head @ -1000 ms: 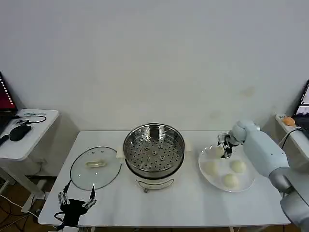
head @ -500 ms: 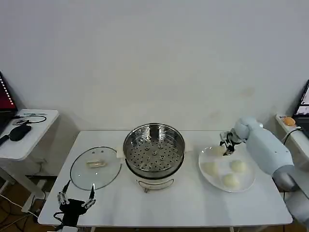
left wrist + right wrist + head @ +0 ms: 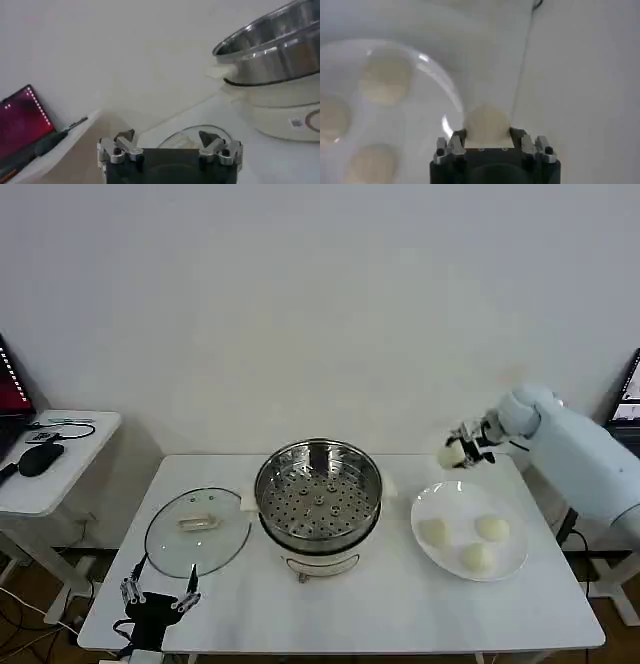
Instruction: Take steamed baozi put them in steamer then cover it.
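My right gripper is shut on one cream-white baozi, held in the air above the far edge of the white plate. Three more baozi lie on that plate, also seen in the right wrist view. The shiny steamer stands at the table's middle with its perforated tray bare. The glass cover lies flat on the table left of it. My left gripper hangs open at the front left edge, near the cover.
A small white side table with a laptop and a mouse stands to the left. The steamer's rim and white base show close by in the left wrist view. A wall rises behind the table.
My right gripper has risen off the plate with one baozi and drawn back toward the far right. Three baozi stay on the plate. The left arm has not moved.
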You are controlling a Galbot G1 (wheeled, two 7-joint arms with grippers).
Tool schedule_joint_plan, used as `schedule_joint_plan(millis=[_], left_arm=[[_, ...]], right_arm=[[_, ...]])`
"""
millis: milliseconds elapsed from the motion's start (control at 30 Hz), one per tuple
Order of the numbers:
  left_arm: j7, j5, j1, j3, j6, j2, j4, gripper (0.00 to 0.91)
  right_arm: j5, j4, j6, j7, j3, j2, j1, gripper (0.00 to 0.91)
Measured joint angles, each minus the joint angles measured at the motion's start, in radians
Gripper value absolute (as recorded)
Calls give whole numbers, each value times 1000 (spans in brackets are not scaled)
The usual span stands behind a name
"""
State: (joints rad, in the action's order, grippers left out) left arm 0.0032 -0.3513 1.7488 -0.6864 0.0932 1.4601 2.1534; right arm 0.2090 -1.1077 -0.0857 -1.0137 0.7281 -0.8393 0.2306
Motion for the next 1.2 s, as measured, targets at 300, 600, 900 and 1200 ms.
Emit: schedule_joint_plan(millis=[300,600,900,1200], left_arm=[[0,-6,2,-16,0,1,12,907],[-1,-7,5,-41,1,7,22,907],[-1,-6,-4,-60,0,14,19,907],[0,-8,-11,-57,1,20,16,907]], right_arm=[[-158,-74,-59,70,198,-61,181,625],[-174,-76,-215,158,359,-180,265,615],[-47,-42,-385,242,433,-282,260,625],[131,38,-530,298,446,-364,224,625]])
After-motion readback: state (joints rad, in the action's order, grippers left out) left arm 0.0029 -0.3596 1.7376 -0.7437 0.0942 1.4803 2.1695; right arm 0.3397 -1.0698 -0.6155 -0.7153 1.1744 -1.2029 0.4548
